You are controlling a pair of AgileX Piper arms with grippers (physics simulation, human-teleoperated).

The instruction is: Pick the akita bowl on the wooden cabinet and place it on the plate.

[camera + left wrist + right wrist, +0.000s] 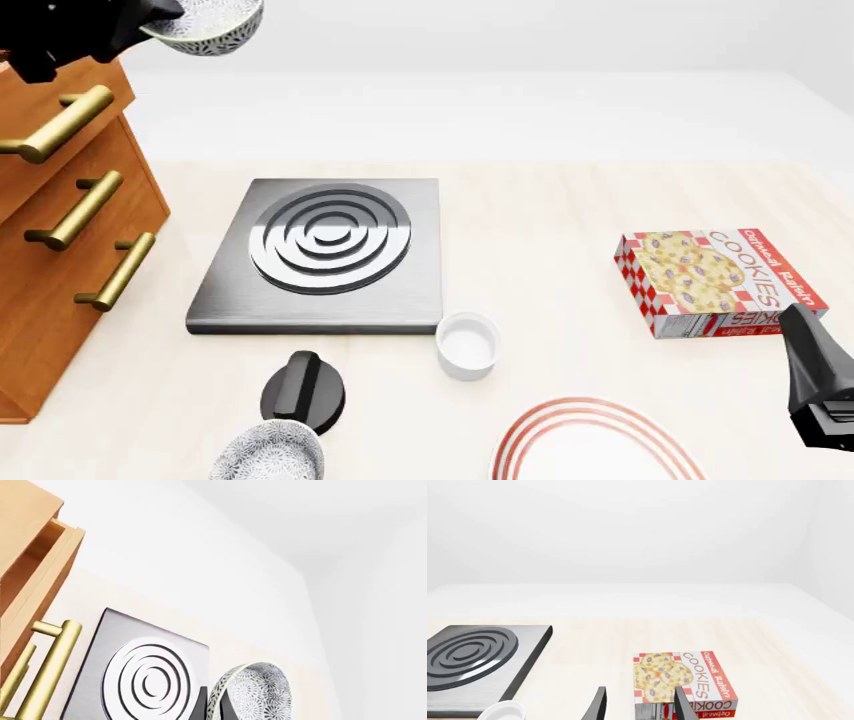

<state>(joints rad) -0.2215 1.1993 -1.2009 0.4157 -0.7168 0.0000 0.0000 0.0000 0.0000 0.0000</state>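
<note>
My left gripper (163,24) is shut on the rim of the akita bowl (211,24), a speckled black-and-white bowl held in the air, tilted, just past the top right corner of the wooden cabinet (54,290). In the left wrist view the bowl (257,692) sits between the dark fingers (225,707), with the cabinet (27,550) to one side. The plate (594,445), white with red rings, lies at the table's near edge, partly cut off. My right gripper (803,335) hovers open to the right of the plate; its fingers (597,705) hold nothing.
An identical speckled bowl (270,455) sits at the near edge beside a black knob-like object (304,388). A grey stove plate (327,250) with rings lies mid-table, a small white ramekin (467,343) in front of it. A cookie box (721,280) lies at right. Brass handles (80,210) stick out.
</note>
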